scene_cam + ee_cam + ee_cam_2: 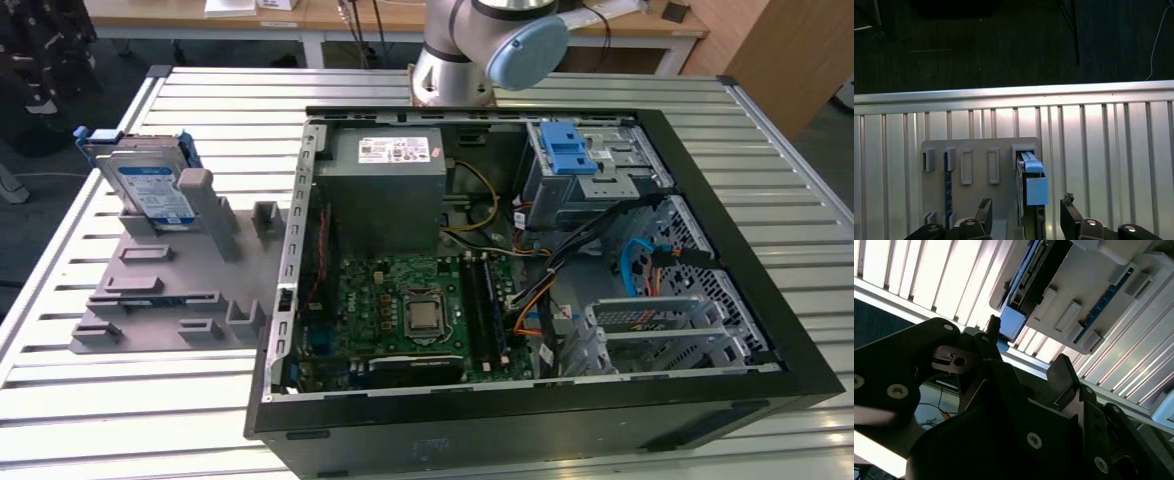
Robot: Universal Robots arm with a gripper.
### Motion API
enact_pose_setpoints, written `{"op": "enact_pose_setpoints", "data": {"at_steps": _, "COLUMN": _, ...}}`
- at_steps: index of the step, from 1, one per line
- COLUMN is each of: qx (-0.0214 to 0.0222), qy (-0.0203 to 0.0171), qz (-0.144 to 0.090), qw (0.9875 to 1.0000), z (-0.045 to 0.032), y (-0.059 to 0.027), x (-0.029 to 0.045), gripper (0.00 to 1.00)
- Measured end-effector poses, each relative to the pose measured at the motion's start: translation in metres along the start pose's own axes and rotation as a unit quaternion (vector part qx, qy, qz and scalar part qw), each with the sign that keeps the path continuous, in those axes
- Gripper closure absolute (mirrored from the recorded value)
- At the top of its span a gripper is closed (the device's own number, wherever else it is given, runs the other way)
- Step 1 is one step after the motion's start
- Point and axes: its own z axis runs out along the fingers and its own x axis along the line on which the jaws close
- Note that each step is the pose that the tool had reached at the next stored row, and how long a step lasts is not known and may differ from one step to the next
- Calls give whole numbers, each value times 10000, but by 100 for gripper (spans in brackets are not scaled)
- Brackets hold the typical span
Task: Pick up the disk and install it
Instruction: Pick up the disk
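Observation:
The disk (pixel 144 185) is a silver hard drive with a white-and-blue label and blue rails. It stands on edge in a slot of the grey holder plate (pixel 160 290), at the exterior view's left, beside the open computer case (pixel 534 250). In the first wrist view the disk (pixel 1031 182) appears edge-on with its blue tab, and my gripper (pixel 1026 202) is open with one dark fingertip on each side of it, apart from it. In the second wrist view the gripper (pixel 1026 342) is spread in front of the disk's blue tab (pixel 1011 322) and the holder (pixel 1089 300).
The case holds a grey power-supply box (pixel 387 185), a motherboard (pixel 400 310), and a drive cage with a blue latch (pixel 574 160). Everything rests on a slatted metal table (pixel 120 400). Its edge (pixel 1014 92) runs just beyond the holder, with dark floor past it.

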Motion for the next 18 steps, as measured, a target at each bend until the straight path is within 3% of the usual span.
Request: {"op": "enact_pose_setpoints", "data": {"at_steps": 18, "qx": 51, "qy": -3, "qz": -11, "qw": 10000, "z": 190, "y": 6, "x": -53, "gripper": 35}}
